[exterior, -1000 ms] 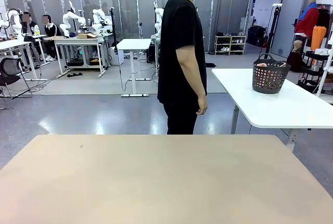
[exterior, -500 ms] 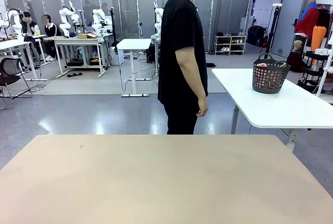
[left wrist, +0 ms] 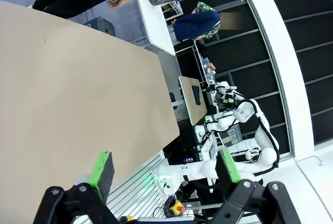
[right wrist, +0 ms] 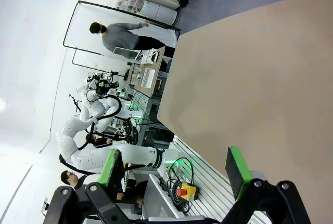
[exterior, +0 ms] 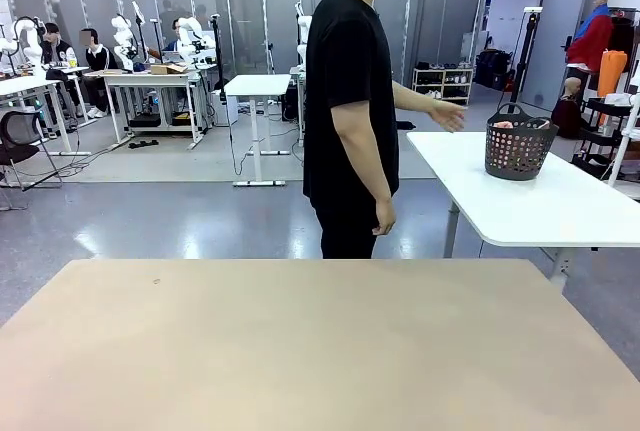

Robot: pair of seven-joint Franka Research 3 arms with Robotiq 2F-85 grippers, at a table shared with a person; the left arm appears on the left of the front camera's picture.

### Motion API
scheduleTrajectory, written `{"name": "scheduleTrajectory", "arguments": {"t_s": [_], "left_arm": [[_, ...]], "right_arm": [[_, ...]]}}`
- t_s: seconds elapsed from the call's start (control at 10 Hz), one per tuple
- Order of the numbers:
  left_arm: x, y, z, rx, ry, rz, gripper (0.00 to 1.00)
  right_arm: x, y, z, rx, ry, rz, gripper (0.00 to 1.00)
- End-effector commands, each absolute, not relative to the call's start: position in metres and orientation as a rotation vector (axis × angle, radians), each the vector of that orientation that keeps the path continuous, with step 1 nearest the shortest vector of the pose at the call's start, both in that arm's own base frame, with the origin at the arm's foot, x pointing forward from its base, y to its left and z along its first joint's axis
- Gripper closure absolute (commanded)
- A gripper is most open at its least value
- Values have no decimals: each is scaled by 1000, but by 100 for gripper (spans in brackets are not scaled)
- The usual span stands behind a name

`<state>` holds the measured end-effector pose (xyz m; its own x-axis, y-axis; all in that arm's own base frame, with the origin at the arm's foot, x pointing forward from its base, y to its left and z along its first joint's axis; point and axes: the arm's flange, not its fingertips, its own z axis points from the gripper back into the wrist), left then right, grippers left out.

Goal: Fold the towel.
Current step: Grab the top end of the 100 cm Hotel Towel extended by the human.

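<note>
Over table (left wrist: 78, 78), left gripper (left wrist: 164, 155) (jaws wide).

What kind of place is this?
Most likely a robotics lab or workshop hall: a robot's left gripper and right gripper hang open at a tan table, several white worktables stand on a polished grey floor, and people sit at desks farther back.

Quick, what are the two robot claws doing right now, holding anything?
Left gripper: open, holding nothing.
Right gripper: open, holding nothing.
Person's outstretched hand: open and empty, held out toward the basket.
</note>
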<state>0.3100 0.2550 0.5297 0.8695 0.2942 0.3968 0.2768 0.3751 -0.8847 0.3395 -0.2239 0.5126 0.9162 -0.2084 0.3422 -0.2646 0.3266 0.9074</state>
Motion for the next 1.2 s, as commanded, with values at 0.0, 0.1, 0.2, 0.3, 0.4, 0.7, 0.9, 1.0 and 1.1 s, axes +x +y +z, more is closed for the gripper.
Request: {"name": "scheduleTrajectory", "arguments": {"t_s": [0.0, 0.1, 0.2, 0.3, 0.4, 0.7, 0.9, 1.0, 1.1], "left_arm": [[308, 254, 529, -1222, -555, 4, 0], [308, 254, 529, -1222, -555, 4, 0], [308, 254, 529, -1222, -555, 4, 0], [308, 254, 529, -1222, -555, 4, 0], [308, 254, 529, -1222, -555, 4, 0], [308, 254, 529, -1222, -555, 4, 0], [308, 254, 529, -1222, -555, 4, 0], [308, 254, 529, -1222, -555, 4, 0], [308, 254, 529, -1222, -555, 4, 0]], "right_arm": [[339, -225, 513, 1255, -443, 43, 0], [339, -225, 513, 1255, -443, 43, 0], [339, -225, 513, 1255, -443, 43, 0], [339, -225, 513, 1255, -443, 43, 0], [339, -225, 513, 1255, -443, 43, 0], [339, -225, 513, 1255, -443, 43, 0], [339, -225, 513, 1255, -443, 43, 0], [339, -225, 513, 1255, -443, 43, 0], [339, -225, 513, 1255, -443, 43, 0]]}}
